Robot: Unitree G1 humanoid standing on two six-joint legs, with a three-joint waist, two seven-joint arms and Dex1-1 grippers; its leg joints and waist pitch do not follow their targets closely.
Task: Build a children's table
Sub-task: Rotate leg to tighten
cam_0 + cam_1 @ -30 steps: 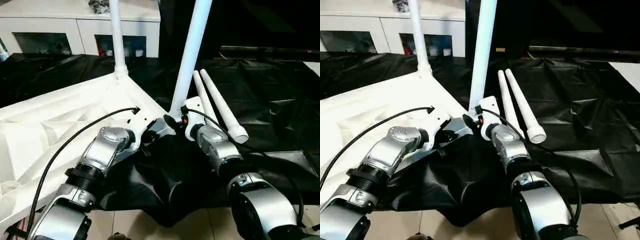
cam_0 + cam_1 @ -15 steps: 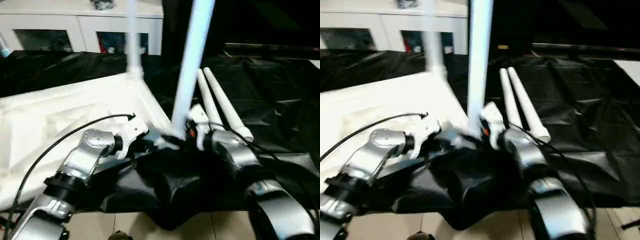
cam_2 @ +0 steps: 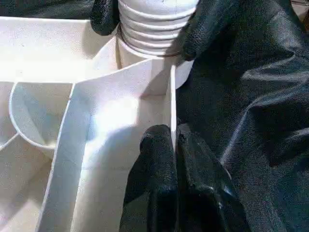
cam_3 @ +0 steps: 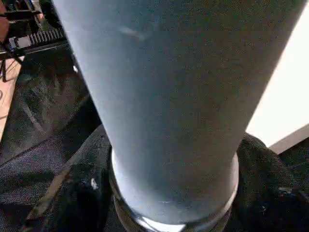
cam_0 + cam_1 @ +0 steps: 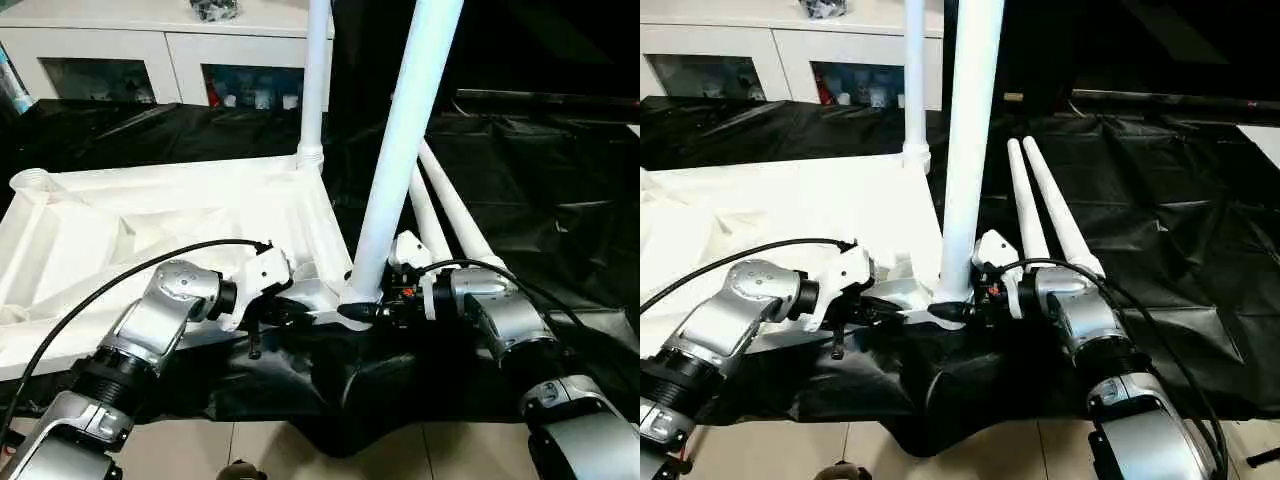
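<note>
A small white plastic table top (image 5: 150, 230) lies upside down, ribbed underside facing up, on a work table draped in black cloth (image 5: 560, 200). Two white legs stand upright in its corner sockets — one at the far corner (image 5: 315, 90), one at the near corner (image 5: 400, 160) closest to the robot. Two more legs (image 5: 1050, 205) lie side by side on the cloth, just to the right of the near upright leg.

The left gripper (image 3: 174, 140) has its two black fingers pressed together on the thin edge wall of the top, just beside the near corner socket. The right gripper (image 5: 375, 305) reaches in from the right, its black fingers (image 4: 82, 198) spread around the base of the near leg, one on each side, at the socket's collar.

A white cabinet with glass doors (image 5: 150, 60) stands behind the work table.
</note>
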